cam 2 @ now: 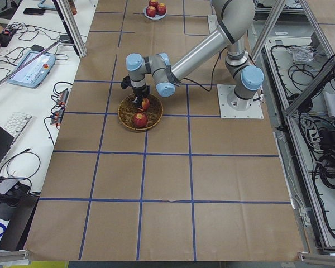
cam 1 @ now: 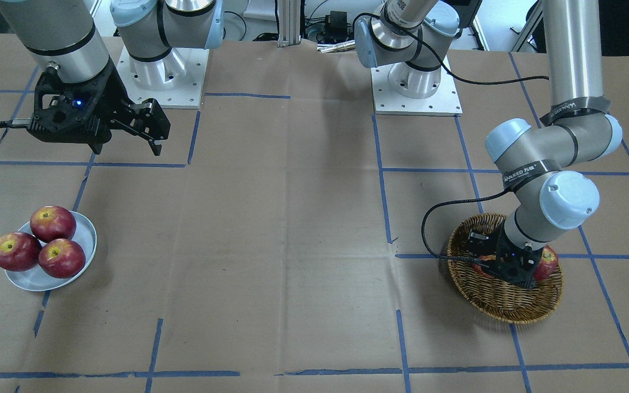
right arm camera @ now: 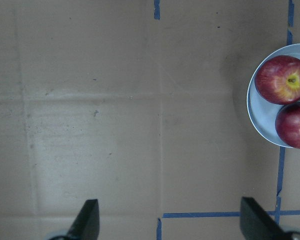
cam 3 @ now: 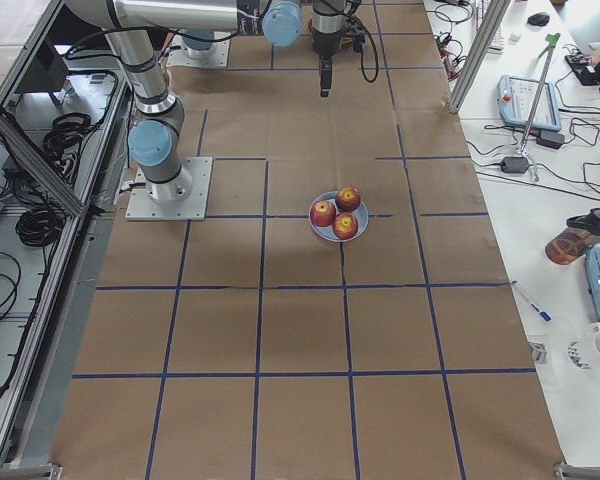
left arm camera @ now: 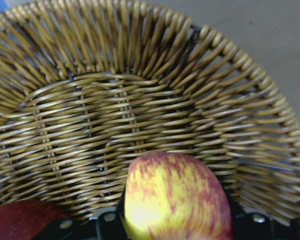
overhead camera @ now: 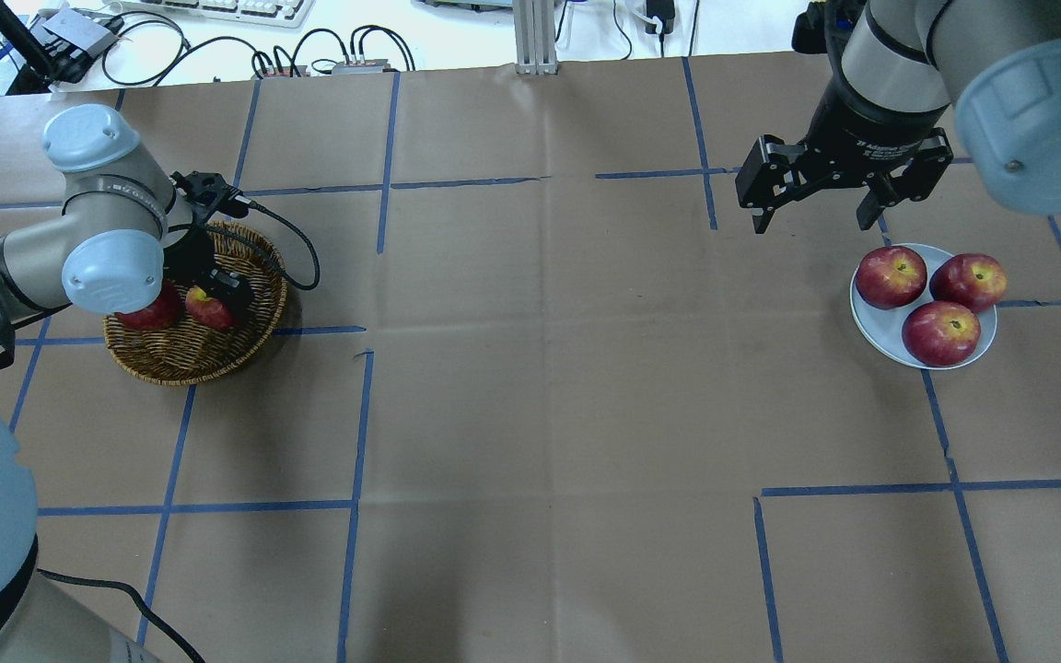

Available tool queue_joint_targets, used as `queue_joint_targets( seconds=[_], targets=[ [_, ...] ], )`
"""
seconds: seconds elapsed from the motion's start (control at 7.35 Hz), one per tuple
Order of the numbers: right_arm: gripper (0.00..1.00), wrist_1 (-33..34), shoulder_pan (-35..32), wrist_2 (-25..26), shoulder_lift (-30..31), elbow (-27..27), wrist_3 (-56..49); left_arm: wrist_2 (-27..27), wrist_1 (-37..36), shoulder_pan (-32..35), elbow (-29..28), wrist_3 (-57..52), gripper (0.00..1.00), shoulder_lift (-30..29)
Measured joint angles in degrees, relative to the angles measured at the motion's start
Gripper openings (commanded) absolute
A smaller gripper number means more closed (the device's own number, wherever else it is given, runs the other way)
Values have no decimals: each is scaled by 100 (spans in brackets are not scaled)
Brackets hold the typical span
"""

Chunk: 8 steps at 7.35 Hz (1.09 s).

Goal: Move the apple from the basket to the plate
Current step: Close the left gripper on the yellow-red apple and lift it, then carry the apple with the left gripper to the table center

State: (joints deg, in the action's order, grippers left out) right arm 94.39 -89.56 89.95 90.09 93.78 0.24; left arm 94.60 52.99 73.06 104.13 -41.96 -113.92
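Observation:
The apple [left arm camera: 175, 197], light red with yellow streaks, sits in the wicker basket [left arm camera: 140, 100] on the table's left side in the overhead view [overhead camera: 180, 361]. My left gripper [overhead camera: 220, 299] is down in the basket, its fingers touching the apple [overhead camera: 204, 308] on both sides. The pale plate [overhead camera: 873, 324] lies at the right with three red apples on it. My right gripper [overhead camera: 811, 219] is open and empty, hanging above the table just beyond and to the left of the plate [right arm camera: 257, 117].
A darker red apple [overhead camera: 148, 315] lies in the basket beside the gripped one and shows at the lower left of the left wrist view [left arm camera: 20, 220]. Brown paper with blue tape lines covers the table between basket and plate.

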Motion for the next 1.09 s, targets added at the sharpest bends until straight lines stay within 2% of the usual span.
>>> queue_joint_targets(
  seconds=[0.27, 0.41, 0.82, 1.09],
  targets=[
    [100, 0, 0, 3, 0, 0, 2, 29, 269, 239, -56, 786, 41, 297],
    [100, 0, 0, 2, 0, 0, 3, 6, 423, 564, -61, 1343, 41, 471],
    [100, 0, 0, 4, 0, 0, -1, -121, 605, 2098, -165, 3836, 41, 575],
    [100, -6, 0, 10, 0, 0, 1, -410, 575, 3035, -518, 5224, 41, 249]
  ],
)
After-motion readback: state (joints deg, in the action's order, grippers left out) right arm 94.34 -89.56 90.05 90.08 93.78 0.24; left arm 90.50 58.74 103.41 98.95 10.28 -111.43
